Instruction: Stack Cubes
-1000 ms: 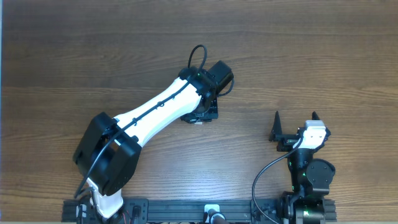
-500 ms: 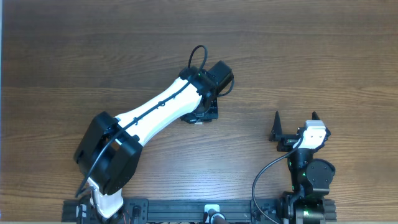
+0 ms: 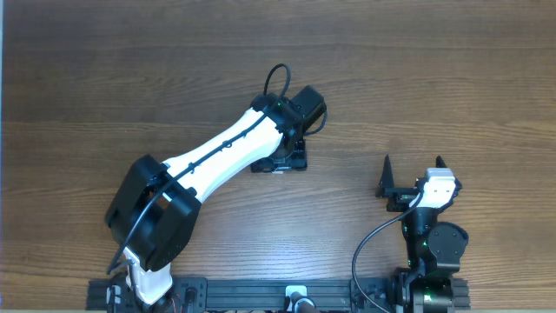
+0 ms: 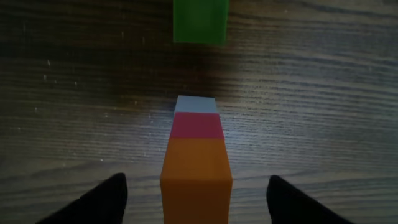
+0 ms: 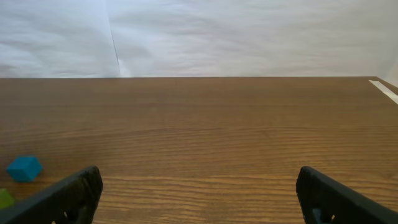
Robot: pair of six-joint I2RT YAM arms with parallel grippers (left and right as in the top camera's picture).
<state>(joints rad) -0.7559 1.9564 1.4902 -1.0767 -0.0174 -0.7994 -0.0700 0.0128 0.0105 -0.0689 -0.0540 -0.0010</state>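
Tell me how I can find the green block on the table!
Find the wooden table under the left arm's hand, open around a tower of orange, red and white blocks. Just beyond that tower, apart from it, sits the green block. It lies alone on the wood, not stacked.

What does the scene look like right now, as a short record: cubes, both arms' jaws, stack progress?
column: orange cube, red cube and pale cube in one line, orange nearest the left wrist camera
loose cubes: green cube apart from the column; blue cube alone on the table
left gripper: jaws open, one either side of the orange cube, not touching it
right gripper: jaws open, nothing between them, near its own base
left to do: green and blue appear unstacked
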